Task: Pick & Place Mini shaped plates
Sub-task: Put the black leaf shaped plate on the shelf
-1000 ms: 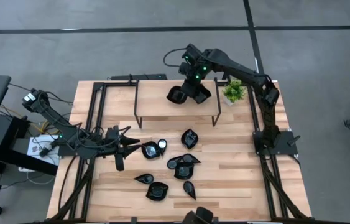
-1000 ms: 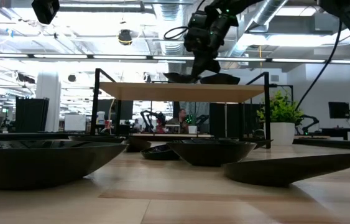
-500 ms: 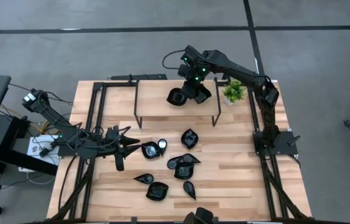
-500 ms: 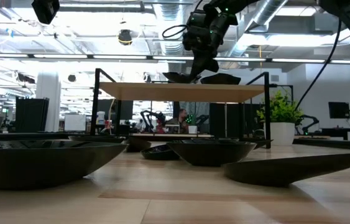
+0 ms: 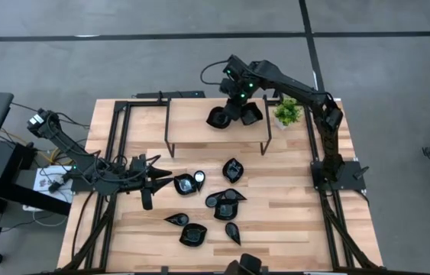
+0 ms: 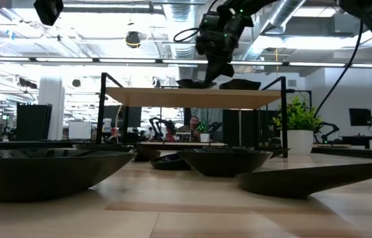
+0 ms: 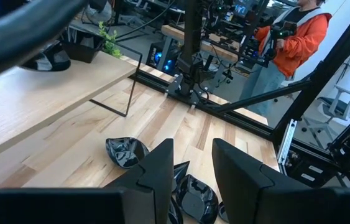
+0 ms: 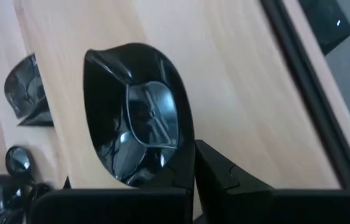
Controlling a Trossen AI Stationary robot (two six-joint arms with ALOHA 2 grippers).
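The right gripper point(image 5: 239, 109) hangs over the raised shelf point(image 5: 188, 126), fingers pressed together on the rim of a square black dish point(image 8: 140, 134) — an edge pinch that probably keeps it level for setting beside the dish point(image 5: 217, 118) already there. The left gripper point(image 5: 167, 176) waits half-spread and empty by the loose dishes point(image 5: 226, 206) on the worktop point(image 5: 291, 221).

In the high view the right gripper point(image 5: 239, 107) hid part of the square plate point(image 5: 250, 113) on the shelf point(image 5: 192, 126). A dark object point(image 5: 247, 266) was cut off at the desk's point(image 5: 291, 229) near edge, its shape untellable. In the low view the nearest plates point(image 6: 47, 173) were blurred.
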